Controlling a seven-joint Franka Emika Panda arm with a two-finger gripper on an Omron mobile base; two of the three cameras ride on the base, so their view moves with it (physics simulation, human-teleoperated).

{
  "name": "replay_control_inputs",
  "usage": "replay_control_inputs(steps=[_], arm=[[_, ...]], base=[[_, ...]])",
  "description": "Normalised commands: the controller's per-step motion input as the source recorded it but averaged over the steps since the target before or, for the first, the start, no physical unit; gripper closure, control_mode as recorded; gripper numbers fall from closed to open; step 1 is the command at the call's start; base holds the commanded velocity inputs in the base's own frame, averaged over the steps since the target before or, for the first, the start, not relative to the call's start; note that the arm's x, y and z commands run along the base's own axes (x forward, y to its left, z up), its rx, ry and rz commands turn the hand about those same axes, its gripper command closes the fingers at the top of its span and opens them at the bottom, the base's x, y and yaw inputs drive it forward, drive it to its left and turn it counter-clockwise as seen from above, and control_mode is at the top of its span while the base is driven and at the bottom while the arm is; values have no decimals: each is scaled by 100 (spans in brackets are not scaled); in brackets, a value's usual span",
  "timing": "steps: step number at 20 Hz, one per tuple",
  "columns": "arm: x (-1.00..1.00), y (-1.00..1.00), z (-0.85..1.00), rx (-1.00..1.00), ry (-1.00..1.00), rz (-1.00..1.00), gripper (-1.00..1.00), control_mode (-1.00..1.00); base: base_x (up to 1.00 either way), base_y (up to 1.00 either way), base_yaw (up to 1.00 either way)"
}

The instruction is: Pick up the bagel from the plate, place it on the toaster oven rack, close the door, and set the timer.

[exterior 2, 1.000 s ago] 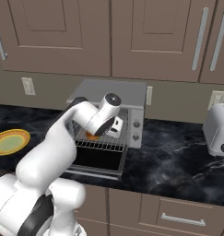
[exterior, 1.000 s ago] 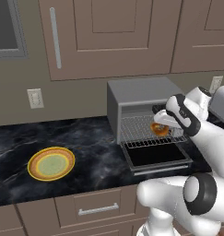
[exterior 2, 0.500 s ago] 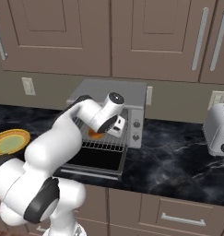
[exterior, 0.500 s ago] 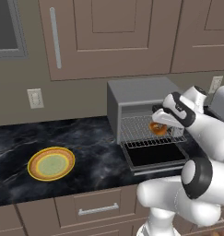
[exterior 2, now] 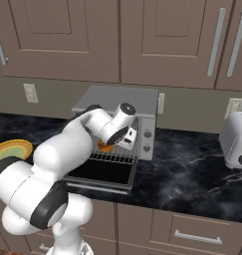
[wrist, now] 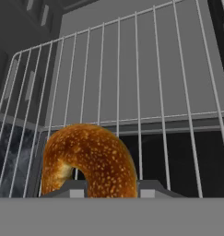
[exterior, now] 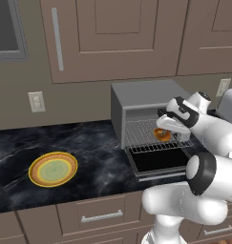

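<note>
Bagel (wrist: 88,159): held clamped between the jaws of the gripper (wrist: 111,186), poised just above the front part of the oven rack (wrist: 145,83), which is spread directly below and ahead, door (exterior: 160,162) lowered.

I see a speckled, crusty golden-brown bagel (wrist: 88,159) over the thin, shiny wire toaster oven rack (wrist: 132,83). The oven's housing (exterior: 141,97) looks matt grey metal. The counter (exterior: 89,143) is glossy black marble; the cabinets (exterior: 112,38) look like smooth brown wood.
</note>
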Motion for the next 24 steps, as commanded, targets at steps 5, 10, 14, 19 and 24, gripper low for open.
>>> replay_control_inputs(steps=[5,10,14,19,24], arm=[[22,0,-15,0,0,0,100,-100],[20,0,-10,0,0,0,100,-100],[11,0,-10,0,0,0,-100,-100],[0,-1,-4,0,0,0,-100,-100],[-3,-13,22,0,-2,0,-100,-100]], base=[[0,0,0],[0,0,0],[0,0,0],[0,0,0],[0,0,0]])
